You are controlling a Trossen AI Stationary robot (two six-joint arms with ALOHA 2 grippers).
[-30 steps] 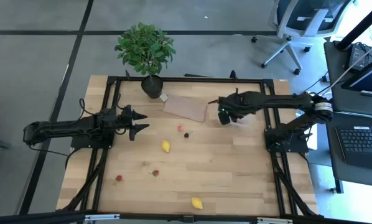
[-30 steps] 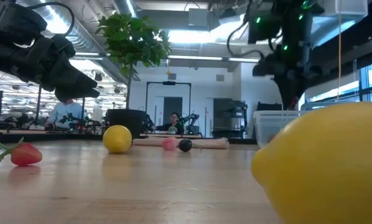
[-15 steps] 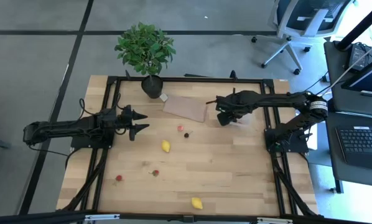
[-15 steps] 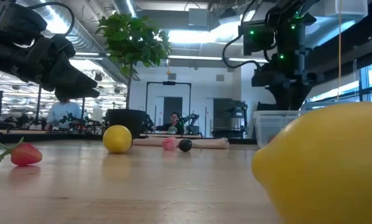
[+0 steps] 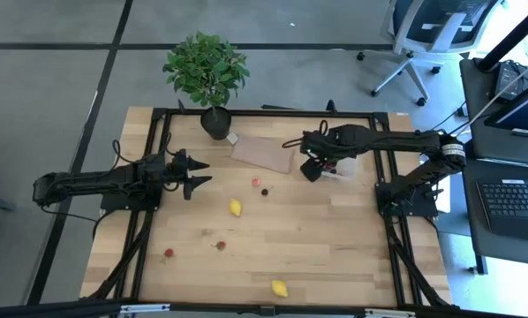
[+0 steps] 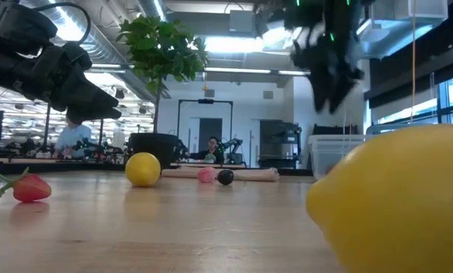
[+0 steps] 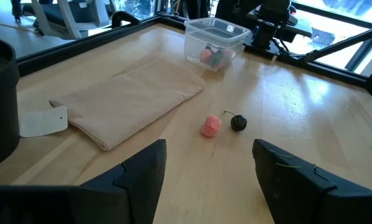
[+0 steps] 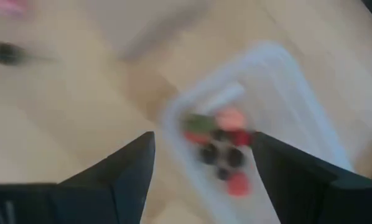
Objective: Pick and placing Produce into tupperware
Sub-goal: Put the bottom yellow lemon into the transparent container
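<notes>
While the left gripper (image 5: 196, 172) is waiting with fingers spread at the table's left side, the right gripper (image 5: 306, 168), fingers apart and apparently empty, is hovering just beside the tub (image 7: 214, 42), which is already holding several berries. The step in hand is probably a return for more fruit. The pink berry (image 7: 210, 126) and dark cherry (image 7: 238, 122) are lying near; two lemons (image 5: 235, 208) are resting farther off. The brown sheet (image 5: 264, 152) is lying alongside, not obstructing.

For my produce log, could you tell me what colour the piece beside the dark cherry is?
Pink: the berry shows best in the left wrist view.
</notes>
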